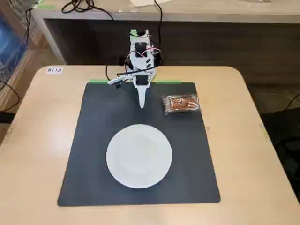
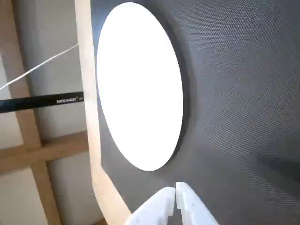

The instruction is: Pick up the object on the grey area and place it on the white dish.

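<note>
The orange-brown snack in a clear crinkly wrapper (image 1: 181,104) lies on the dark grey mat (image 1: 93,154) near its far right corner in the fixed view. The round white plate (image 1: 139,155) sits on the mat in front of the arm, empty; it also shows in the wrist view (image 2: 139,83). My white gripper (image 1: 142,105) hangs over the mat's far edge, left of the snack and apart from it, fingers together and empty. In the wrist view the gripper (image 2: 175,188) points toward the plate with its jaws closed. The snack is out of the wrist view.
The light wooden table (image 1: 42,122) surrounds the mat. A green tape strip (image 1: 99,81) marks the mat's far edge by the arm base. Cables (image 1: 82,5) lie on a bench behind. In the wrist view a black tripod leg (image 2: 42,101) shows past the table edge.
</note>
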Action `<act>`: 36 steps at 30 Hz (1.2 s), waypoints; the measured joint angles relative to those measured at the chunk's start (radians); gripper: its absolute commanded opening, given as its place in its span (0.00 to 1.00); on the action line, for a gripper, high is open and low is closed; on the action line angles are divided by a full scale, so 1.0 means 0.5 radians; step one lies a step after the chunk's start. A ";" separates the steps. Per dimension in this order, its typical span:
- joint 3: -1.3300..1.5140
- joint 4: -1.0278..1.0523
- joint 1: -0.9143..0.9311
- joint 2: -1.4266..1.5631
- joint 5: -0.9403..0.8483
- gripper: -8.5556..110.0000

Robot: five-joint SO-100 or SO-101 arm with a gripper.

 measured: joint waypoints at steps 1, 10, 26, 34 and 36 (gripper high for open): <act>0.000 0.000 0.000 0.000 0.000 0.07; 0.000 -0.028 -0.095 0.000 -0.055 0.07; -1.540 0.230 -0.853 -0.896 -0.058 0.07; -2.046 0.494 -1.519 -1.485 0.304 0.07; -2.049 0.506 -1.660 -1.611 0.396 0.07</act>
